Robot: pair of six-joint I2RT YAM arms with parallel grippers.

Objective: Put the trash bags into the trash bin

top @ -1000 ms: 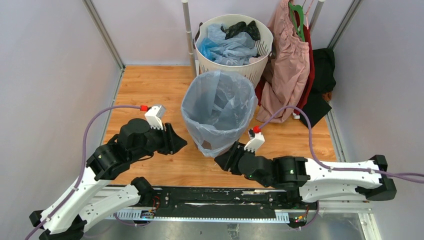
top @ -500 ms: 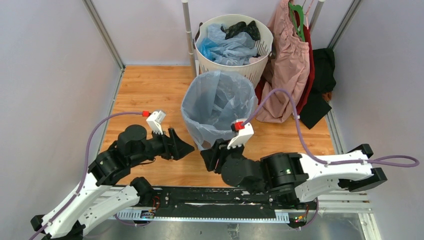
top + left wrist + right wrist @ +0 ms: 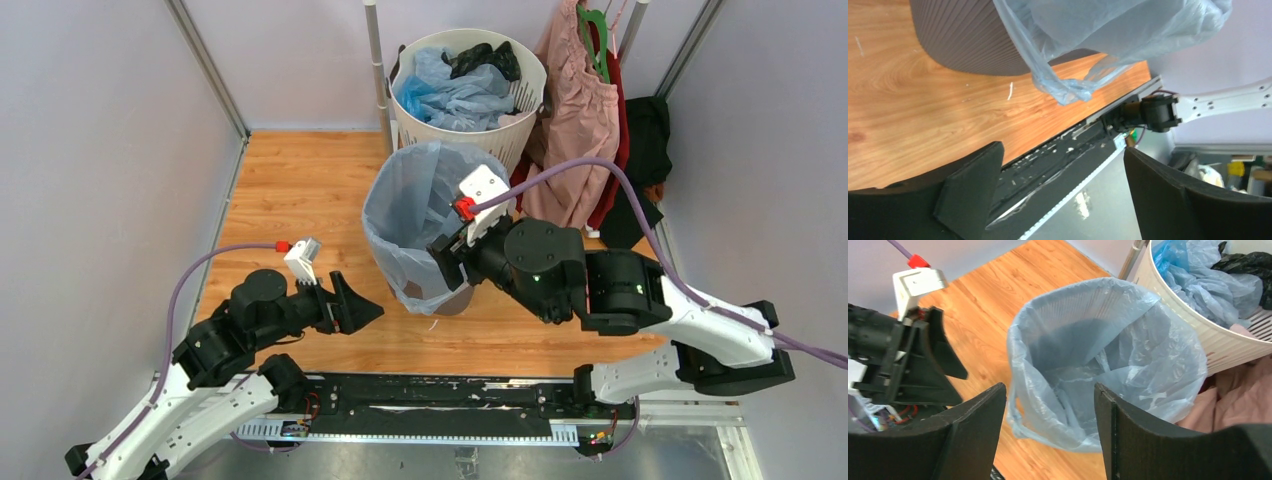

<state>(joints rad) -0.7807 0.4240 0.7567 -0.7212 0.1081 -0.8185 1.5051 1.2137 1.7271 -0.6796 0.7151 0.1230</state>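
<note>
Right arm has risen from low at the near side of the trash bin (image 3: 965, 42) to a spot above its near rim. Left arm has pulled back toward the base, and both sets of jaws have widened.

Right gripper (image 3: 1048, 390): jaws well apart, nothing between them, looking down into the bin mouth. Left gripper (image 3: 1063, 155): jaws wide, empty, low over the wooden floor (image 3: 300, 180), apart from the bin.

Pale blue bag (image 3: 1108, 355) sits in the bin as a liner. Its mouth is folded out over the rim, and a knotted tail (image 3: 1065, 92) hangs outside on the near side. More bags (image 3: 450, 95) lie crumpled in the white basket (image 3: 528, 95) just behind the bin.

Judgement: release is done and the right gripper is to go on fitting this bag at the bin's rim. Lift the right arm clear of the rim before it crosses, or the fingers may snag the film and drag the liner out. Pinch a raised fold of this bag, not flat film.
</note>
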